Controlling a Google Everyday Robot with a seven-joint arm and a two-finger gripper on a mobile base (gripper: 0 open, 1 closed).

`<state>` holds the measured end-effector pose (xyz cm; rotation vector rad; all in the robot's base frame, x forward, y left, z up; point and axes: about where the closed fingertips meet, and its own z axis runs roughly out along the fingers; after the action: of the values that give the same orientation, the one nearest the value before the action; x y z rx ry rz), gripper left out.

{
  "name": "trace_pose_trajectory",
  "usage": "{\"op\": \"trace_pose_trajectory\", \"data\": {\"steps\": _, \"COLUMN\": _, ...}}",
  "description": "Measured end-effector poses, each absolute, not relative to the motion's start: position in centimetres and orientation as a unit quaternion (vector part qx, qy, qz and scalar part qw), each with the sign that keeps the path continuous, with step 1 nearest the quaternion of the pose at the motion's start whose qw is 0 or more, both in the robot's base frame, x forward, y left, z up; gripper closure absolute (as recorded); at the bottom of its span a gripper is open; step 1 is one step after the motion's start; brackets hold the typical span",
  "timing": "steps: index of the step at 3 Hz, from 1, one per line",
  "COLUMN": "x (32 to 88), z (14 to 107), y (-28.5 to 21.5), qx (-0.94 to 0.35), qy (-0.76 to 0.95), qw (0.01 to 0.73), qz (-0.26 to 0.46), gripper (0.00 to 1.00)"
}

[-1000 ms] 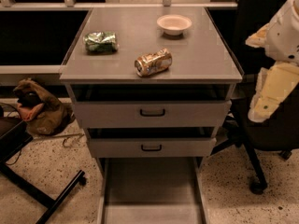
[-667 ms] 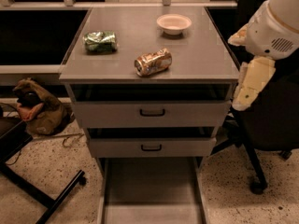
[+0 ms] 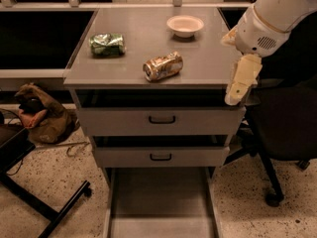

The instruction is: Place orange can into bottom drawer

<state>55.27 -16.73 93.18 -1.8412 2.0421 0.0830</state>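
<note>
The orange can [image 3: 163, 66] lies on its side near the front middle of the grey cabinet top [image 3: 138, 43], silver end facing front left. The bottom drawer [image 3: 161, 205] is pulled out at floor level, its flat grey floor bare. My gripper [image 3: 241, 83] hangs from the white arm at the cabinet's right front corner, to the right of the can and apart from it, pale fingers pointing down. It holds nothing that I can see.
A shiny green can lies at the left of the top and a white bowl [image 3: 185, 26] at the back. Two grey drawer fronts with black handles [image 3: 162, 119] sit below. A black office chair [image 3: 285, 133] stands right, a brown bag [image 3: 42, 115] left.
The arm and gripper have moved left and down, from beside the cabinet toward its right front corner. The cans and bowl have not moved.
</note>
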Motion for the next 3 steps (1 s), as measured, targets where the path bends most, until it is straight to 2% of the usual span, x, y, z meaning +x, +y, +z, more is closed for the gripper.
{"op": "trace_pose_trajectory", "data": {"steps": 1, "x": 56.3, "z": 92.9, "y": -16.2, "qx": -0.661, "qy": 0.722, "qw": 0.201, "qz": 0.039, "gripper": 0.0}}
{"op": "trace_pose_trajectory", "data": {"steps": 3, "x": 62.9, "z": 93.1, "y": -10.8, "qx": -0.706, "qy": 0.666, "qw": 0.232, "qz": 0.073, "gripper": 0.0}}
